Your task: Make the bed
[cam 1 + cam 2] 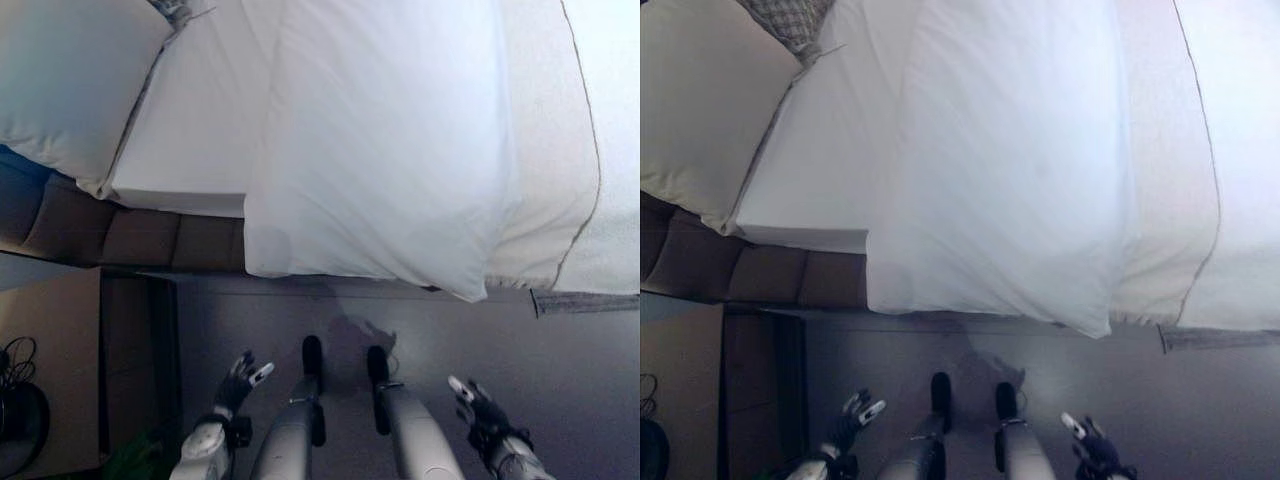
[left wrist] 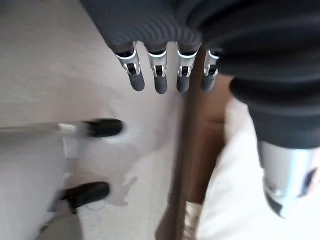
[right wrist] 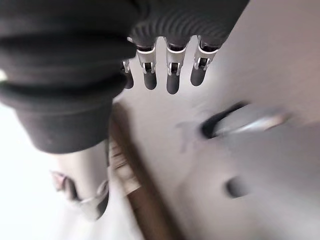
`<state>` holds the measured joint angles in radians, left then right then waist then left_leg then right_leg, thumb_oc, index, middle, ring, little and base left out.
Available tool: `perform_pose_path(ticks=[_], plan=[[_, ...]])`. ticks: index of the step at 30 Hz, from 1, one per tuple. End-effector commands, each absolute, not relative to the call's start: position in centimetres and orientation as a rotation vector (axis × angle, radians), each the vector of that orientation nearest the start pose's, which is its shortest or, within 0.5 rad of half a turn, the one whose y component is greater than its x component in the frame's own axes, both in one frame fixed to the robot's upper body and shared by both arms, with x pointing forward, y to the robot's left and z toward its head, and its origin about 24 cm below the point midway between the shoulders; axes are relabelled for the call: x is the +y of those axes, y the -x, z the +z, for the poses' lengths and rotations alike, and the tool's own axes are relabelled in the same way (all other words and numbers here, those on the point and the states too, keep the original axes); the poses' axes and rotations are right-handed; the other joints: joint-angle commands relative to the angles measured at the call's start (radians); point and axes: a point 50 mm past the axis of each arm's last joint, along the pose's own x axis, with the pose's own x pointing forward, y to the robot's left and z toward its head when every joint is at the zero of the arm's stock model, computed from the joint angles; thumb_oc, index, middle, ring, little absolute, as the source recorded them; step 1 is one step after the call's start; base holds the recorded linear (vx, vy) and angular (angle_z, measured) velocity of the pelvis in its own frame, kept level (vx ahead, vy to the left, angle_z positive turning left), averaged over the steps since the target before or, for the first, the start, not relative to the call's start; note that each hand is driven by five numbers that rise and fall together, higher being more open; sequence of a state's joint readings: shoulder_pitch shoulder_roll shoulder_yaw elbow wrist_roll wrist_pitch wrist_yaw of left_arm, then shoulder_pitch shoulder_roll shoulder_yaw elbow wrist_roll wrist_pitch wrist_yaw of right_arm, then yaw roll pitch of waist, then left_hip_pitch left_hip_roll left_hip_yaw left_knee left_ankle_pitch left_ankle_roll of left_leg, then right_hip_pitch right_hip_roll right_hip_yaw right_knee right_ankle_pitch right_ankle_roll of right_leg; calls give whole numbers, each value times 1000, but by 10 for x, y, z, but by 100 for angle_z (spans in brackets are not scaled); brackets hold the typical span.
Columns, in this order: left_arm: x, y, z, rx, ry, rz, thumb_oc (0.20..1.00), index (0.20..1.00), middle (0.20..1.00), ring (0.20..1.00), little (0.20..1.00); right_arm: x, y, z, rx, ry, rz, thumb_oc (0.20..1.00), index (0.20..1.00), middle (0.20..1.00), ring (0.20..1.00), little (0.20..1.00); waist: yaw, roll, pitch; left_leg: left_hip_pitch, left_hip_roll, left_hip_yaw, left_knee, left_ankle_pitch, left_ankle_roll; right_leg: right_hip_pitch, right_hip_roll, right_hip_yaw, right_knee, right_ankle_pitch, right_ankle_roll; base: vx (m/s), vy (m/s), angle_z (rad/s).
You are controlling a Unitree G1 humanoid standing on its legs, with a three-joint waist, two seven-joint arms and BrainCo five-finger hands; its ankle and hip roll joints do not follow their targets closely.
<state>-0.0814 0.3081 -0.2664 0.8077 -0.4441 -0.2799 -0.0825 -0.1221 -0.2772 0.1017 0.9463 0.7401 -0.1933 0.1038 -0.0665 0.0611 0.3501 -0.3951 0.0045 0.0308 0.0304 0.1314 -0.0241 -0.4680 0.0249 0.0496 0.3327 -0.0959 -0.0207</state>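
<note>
A large white duvet [image 1: 385, 140] lies on the bed, its lower corner overhanging the bed's near edge. A white pillow [image 1: 70, 80] rests at the far left against the brown padded headboard [image 1: 110, 235]. A cream cover with a thin piped edge [image 1: 560, 150] spreads over the right side of the bed. My left hand [image 1: 240, 382] hangs low over the floor at the lower left, fingers straight and empty. My right hand [image 1: 478, 402] hangs at the lower right, also with straight fingers holding nothing. Both hands are well short of the bed.
Grey floor [image 1: 560, 360] runs along the bed's near edge. A brown bedside cabinet [image 1: 60, 350] stands at the lower left, beside the headboard. A patterned cushion [image 1: 790, 20] peeks out at the top left.
</note>
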Motion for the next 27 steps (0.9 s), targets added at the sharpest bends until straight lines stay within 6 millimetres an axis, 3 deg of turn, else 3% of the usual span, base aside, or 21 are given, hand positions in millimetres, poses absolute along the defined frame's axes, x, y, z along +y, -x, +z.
perform_pose_path(ticks=[1, 4, 5, 7, 10, 12, 14, 16, 21, 23, 24, 27], plan=[[198, -241, -55, 323, -43, -203, 1000, 1000, 1000, 1000, 1000, -225, -233, -69, 393, -323, -149, 1000, 1000, 1000, 1000, 1000, -16, -44, -47, -1, -25, 24, 65, -86, -3, 22, -67, 69, -214, 164, 140, 6, -3, -17], [189, -256, -40, 263, -58, -283, 1000, 1000, 1000, 1000, 1000, -217, -248, -51, 319, -279, -57, 1000, 1000, 1000, 1000, 1000, -21, -48, -52, -8, -25, 28, 69, -88, -3, 11, -64, 74, -208, 164, 141, 1, -3, -14], [174, -271, -27, 220, -109, -390, 1000, 1000, 1000, 1000, 1000, -206, -265, -35, 266, -239, 51, 1000, 1000, 1000, 1000, 1000, -24, -49, -55, -12, -24, 31, 68, -89, -3, 3, -61, 79, -203, 163, 140, 0, 0, 0], [174, -271, -27, 220, -109, -390, 1000, 1000, 1000, 1000, 1000, -206, -265, -35, 266, -239, 51, 1000, 1000, 1000, 1000, 1000, -24, -49, -55, -12, -24, 31, 68, -89, -3, 3, -61, 79, -203, 163, 140, -10, -3, -3], [138, -312, 9, 105, -166, -500, 1000, 1000, 1000, 1000, 1000, -176, -305, 0, 181, -187, 264, 1000, 1000, 1000, 1000, 1000, -29, -49, -39, -61, -29, 33, 98, -89, -1, -49, -52, 84, -173, 163, 134, -76, -20, -2], [130, -319, 16, 87, -183, -510, 1000, 1000, 1000, 1000, 1000, -169, -313, 7, 166, -166, 288, 1000, 1000, 1000, 1000, 1000, -31, -46, -32, -78, -29, 34, 111, -90, -2, -65, -51, 83, -161, 159, 133, -81, -25, -1], [113, -343, 44, 9, -256, -517, 1000, 1000, 1000, 1000, 1000, -145, -338, 34, 111, -122, 362, 1000, 1000, 1000, 1000, 1000, -29, -44, -7, -143, -29, 34, 175, -101, -3, -136, -44, 76, -97, 150, 127, -116, -38, -1], [107, -361, 69, -61, -291, -468, 1000, 1000, 1000, 1000, 1000, -134, -358, 59, 66, -78, 391, 1000, 1000, 1000, 1000, 1000, -27, -47, 13, -218, -24, 37, 247, -113, -8, -204, -41, 60, -26, 134, 120, -108, -64, -2], [103, -377, 96, -139, -337, -394, 1000, 1000, 1000, 1000, 1000, -129, -376, 87, 18, -34, 388, 1000, 1000, 1000, 1000, 1000, -32, -43, 17, -309, -18, 29, 327, -129, -19, -296, -41, 41, 58, 112, 115, -62, -51, 10], [111, -396, 142, -269, -440, -262, 1000, 1000, 1000, 1000, 1000, -117, -396, 132, -80, 31, 401, 1000, 1000, 1000, 1000, 1000, -30, -50, 40, -432, -5, 28, 439, -152, -23, -419, -40, 32, 177, 93, 109, -85, -57, 3], [111, -396, 143, -270, -440, -262, 1000, 1000, 1000, 1000, 1000, -117, -396, 133, -81, 31, 402, 1000, 1000, 1000, 1000, 1000, -31, -49, 37, -441, -4, 27, 446, -155, -23, -427, -39, 31, 182, 92, 108, -38, -43, -3], [120, -408, 183, -370, -521, -140, 1000, 1000, 1000, 1000, 1000, -117, -409, 172, -170, 68, 364, 1000, 1000, 1000, 1000, 1000, -30, -47, 49, -512, -2, 18, 503, -168, -27, -495, -39, 24, 245, 72, 102, -21, -39, -1]])
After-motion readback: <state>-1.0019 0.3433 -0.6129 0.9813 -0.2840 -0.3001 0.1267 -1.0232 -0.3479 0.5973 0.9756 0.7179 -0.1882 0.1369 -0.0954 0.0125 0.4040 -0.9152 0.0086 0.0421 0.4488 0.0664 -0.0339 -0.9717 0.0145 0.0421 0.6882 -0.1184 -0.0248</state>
